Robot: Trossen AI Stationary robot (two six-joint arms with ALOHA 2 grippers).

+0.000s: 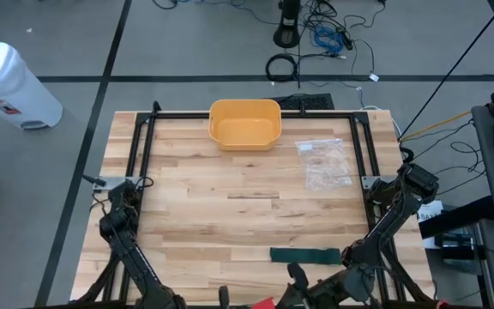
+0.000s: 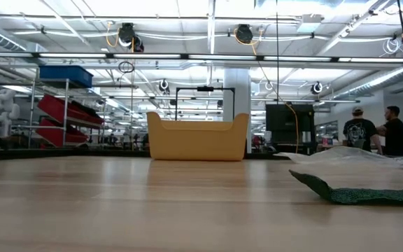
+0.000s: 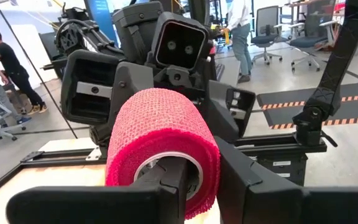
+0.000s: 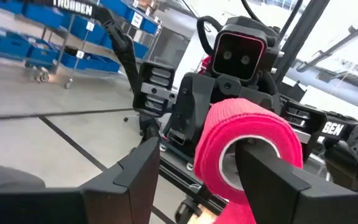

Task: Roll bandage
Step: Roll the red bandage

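A pink-red bandage roll (image 3: 163, 140) is held in the air between my two grippers at the table's near edge; it shows as a red spot in the high view (image 1: 264, 303). My left gripper (image 3: 204, 177) is shut on the roll. My right gripper (image 4: 201, 168) faces it from the other side and is open, with one finger in front of the roll's (image 4: 247, 152) hollow core and the other well clear of it. A dark green bandage strip (image 1: 305, 255) lies flat on the table near the front right, and also shows in the low view (image 2: 362, 192). My left gripper pinches the roll's wall (image 3: 207, 168) at the end that faces it. One finger (image 3: 179, 180) is in the hollow core and the other finger (image 3: 253, 180) is outside. The fingers lie level along the roll's axis, and the roll is clear of the table. My right gripper has one finger (image 4: 269, 171) at the core opening (image 4: 235, 158) of the roll's other end. I cannot tell whether it touches the roll.
A yellow bin (image 1: 244, 123) stands at the far middle of the table. A clear plastic bag (image 1: 324, 163) lies at the far right. A black frame (image 1: 144, 146) runs along the table's sides. People stand in the room behind (image 2: 376, 133).
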